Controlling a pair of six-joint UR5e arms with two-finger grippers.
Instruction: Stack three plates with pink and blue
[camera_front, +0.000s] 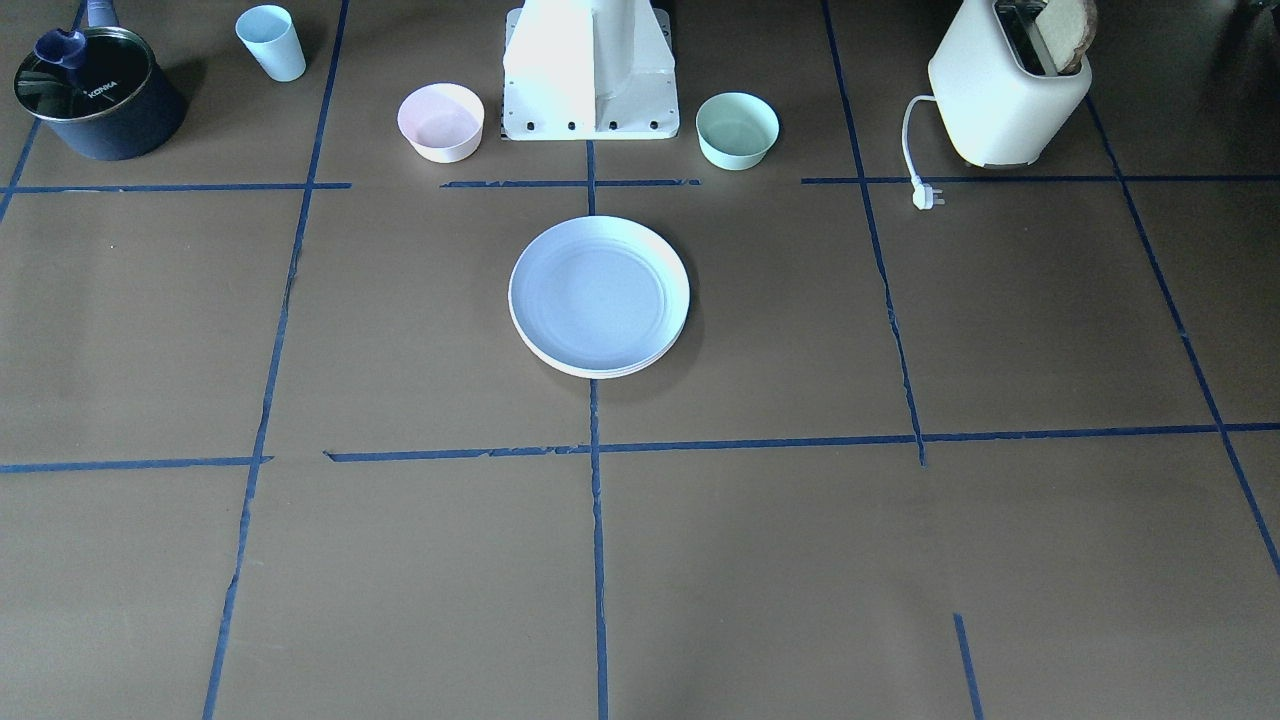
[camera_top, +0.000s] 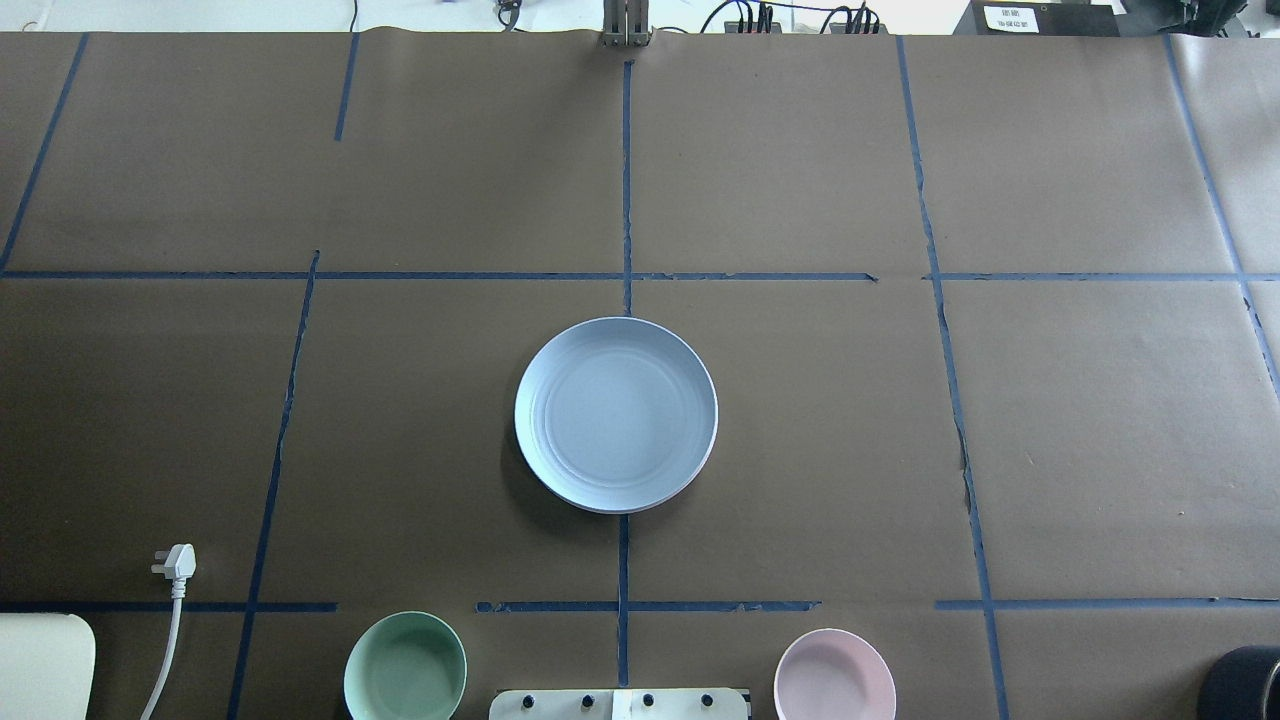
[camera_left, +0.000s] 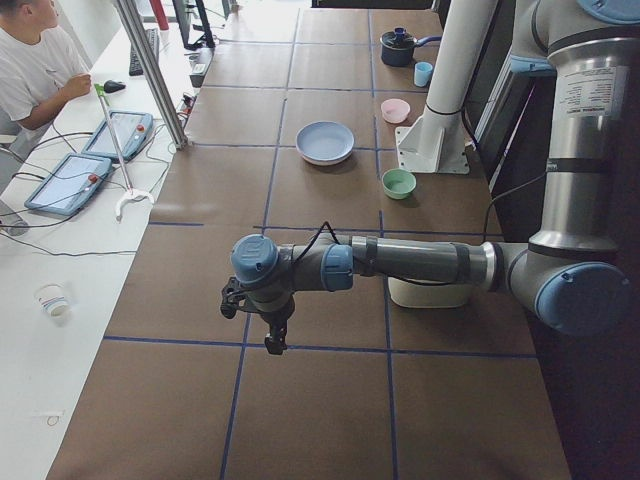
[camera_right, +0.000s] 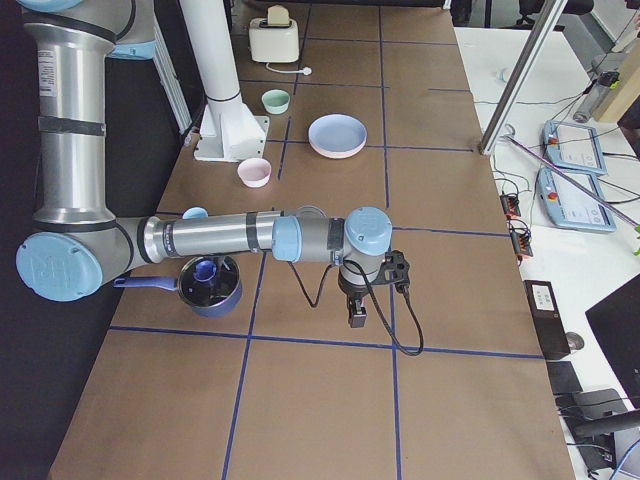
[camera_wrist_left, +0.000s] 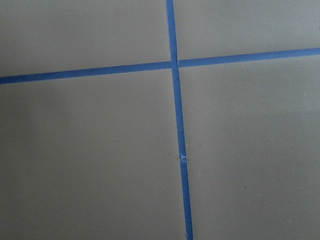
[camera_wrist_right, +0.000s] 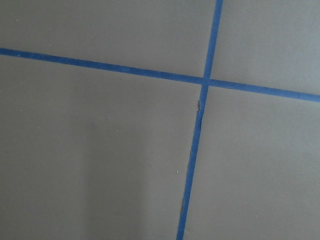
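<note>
The light blue plate (camera_front: 590, 295) lies on top of a stack at the table's centre, also in the overhead view (camera_top: 615, 415). Pale rims of the plates under it (camera_front: 600, 372) show at its edge; I cannot tell their colours apart. My left gripper (camera_left: 275, 340) hangs over bare table far from the stack, seen only in the left side view. My right gripper (camera_right: 356, 318) hangs over bare table at the other end, seen only in the right side view. I cannot tell whether either is open or shut. Both wrist views show only brown table and blue tape.
A pink bowl (camera_front: 441, 122) and a mint bowl (camera_front: 737, 130) flank the robot base (camera_front: 590, 75). A cream toaster (camera_front: 1010, 90) with its loose plug (camera_front: 928, 197), a dark pot (camera_front: 98, 95) and a light blue cup (camera_front: 271, 42) stand along the robot's side.
</note>
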